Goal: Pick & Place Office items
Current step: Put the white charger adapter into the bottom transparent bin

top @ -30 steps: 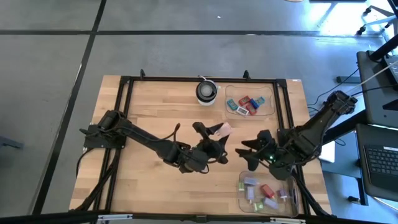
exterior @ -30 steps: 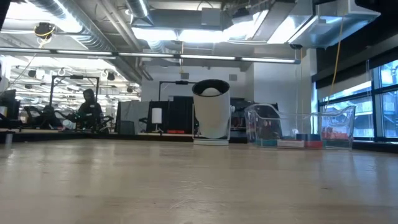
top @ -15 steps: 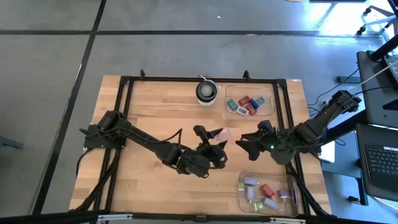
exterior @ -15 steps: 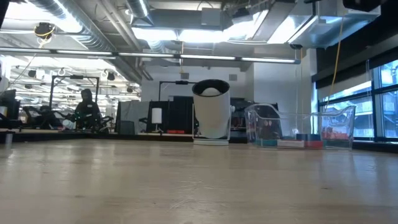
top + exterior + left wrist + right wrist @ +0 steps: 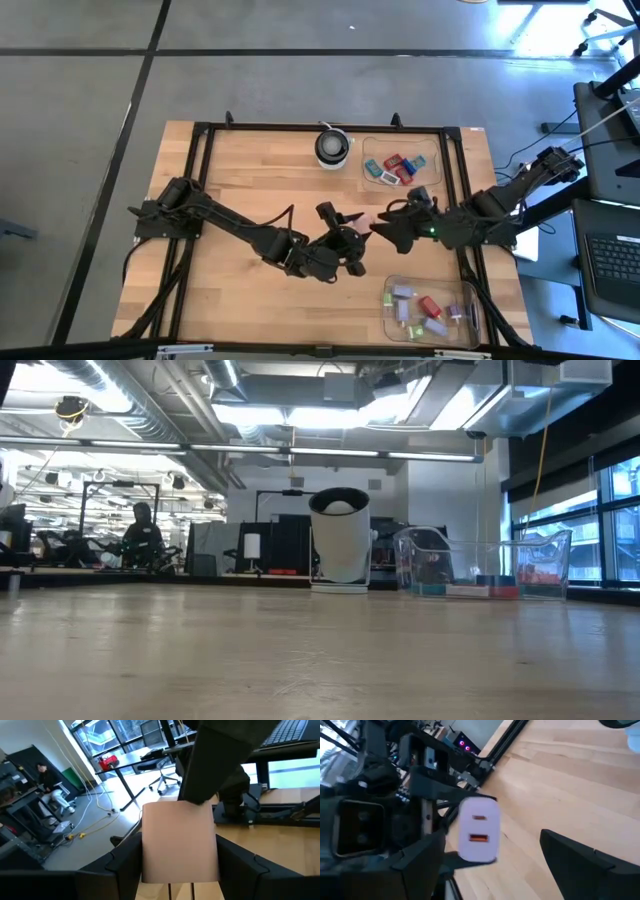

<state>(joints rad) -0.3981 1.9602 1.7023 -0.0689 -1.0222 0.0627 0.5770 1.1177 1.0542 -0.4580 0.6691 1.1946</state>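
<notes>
I see much bare tabletop (image 5: 240,170) on the left and near side where an end effector could pass, while the white-and-black round object (image 5: 333,147), the two clear trays (image 5: 440,172) (image 5: 384,300) and both arms meeting at the middle block the right.

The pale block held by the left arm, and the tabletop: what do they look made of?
Pale block: probably smooth matte plastic, an even pinkish-white shell with rounded corners and two slot-like ports; the left gripper holds it. Tabletop: wood, seemingly sealed, with jointed light strips and visible grain.
</notes>
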